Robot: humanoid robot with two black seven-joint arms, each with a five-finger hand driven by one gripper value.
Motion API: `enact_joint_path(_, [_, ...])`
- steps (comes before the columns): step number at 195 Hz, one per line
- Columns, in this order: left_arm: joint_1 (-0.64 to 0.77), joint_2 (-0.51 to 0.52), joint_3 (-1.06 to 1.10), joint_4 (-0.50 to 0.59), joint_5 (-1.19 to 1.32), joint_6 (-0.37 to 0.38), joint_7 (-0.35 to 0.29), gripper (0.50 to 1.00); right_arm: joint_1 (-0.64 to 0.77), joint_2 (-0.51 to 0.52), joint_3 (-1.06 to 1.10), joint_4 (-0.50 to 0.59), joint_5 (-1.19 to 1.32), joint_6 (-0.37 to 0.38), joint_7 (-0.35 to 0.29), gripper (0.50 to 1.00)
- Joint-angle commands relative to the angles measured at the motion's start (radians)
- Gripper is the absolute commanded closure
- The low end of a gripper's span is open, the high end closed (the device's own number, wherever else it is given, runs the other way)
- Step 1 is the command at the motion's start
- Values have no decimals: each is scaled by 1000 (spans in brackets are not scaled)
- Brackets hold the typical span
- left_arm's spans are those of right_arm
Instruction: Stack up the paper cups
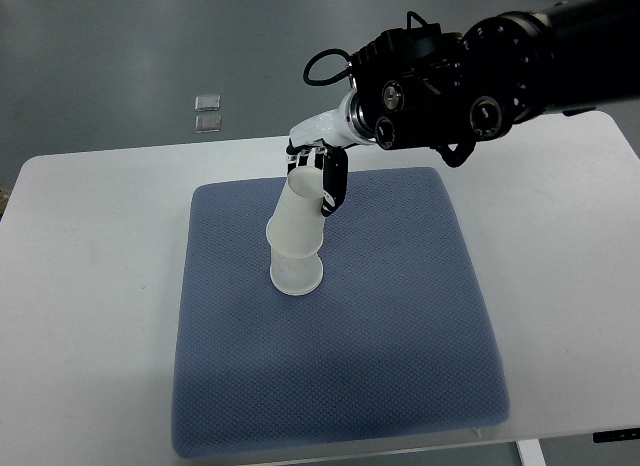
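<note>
Paper cups [296, 241] stacked and tilted on the blue mat [400, 336], upper one in the right robot hand [318, 171] with fingers closed.

The cups [297, 236], stacked at the frame's middle, were white, matt and faintly translucent, more like frosted plastic than paper. The mat [340, 386] under them was blue-grey cloth with a rough, dimpled weave. The tabletop [90, 286] was smooth, white and matt. The right hand [318, 176] at upper centre showed glossy white plastic with black fingers [333, 186]; its arm [480, 76] at upper right was black, with a slight sheen.
</note>
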Motion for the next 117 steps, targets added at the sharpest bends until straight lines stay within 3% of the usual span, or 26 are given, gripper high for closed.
enact_joint_path(1, [0, 0, -1, 0, 0, 0, 0, 500, -2, 0, 0, 0, 11, -4, 1, 668])
enact_joint_path(117, [0, 0, -1, 2, 0, 0, 0, 500, -8, 0, 25, -3, 53, -31, 5, 666])
